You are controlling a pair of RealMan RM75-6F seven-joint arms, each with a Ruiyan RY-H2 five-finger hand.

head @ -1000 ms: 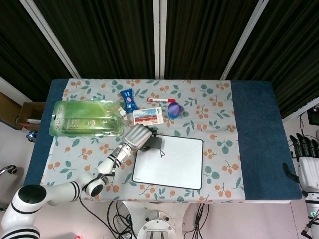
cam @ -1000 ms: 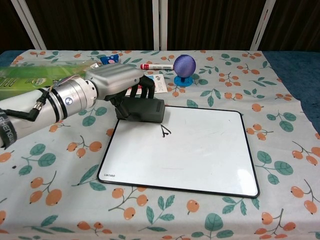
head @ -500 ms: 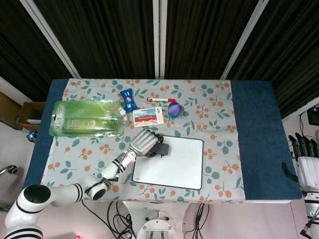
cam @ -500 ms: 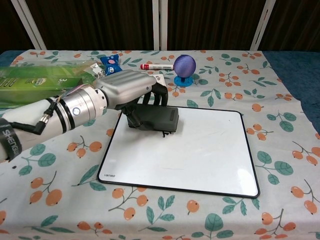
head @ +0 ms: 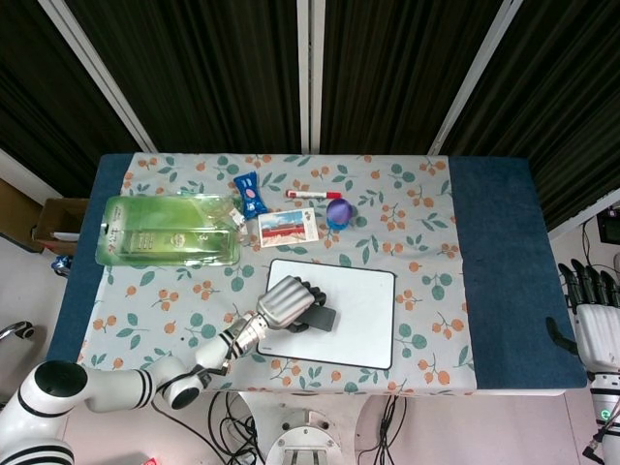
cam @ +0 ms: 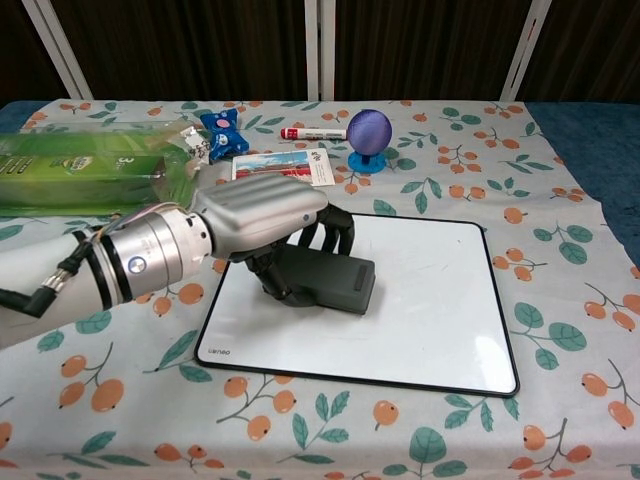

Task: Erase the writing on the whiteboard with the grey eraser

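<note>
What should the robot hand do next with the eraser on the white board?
Probably lift the eraser a little to check underneath. The left hand presses it on the whiteboard, and the bare part of the board shows no writing, so any mark left would be hidden under the eraser.

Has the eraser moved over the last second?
Yes. Gripped by the left hand, the eraser has slid from the whiteboard's far left corner toward its near edge and middle, over where the mark was.

Right robot hand [head: 593,315] cut off at frame edge, whiteboard [cam: 430,300] part-hidden beneath left robot hand [cam: 265,215]
</note>
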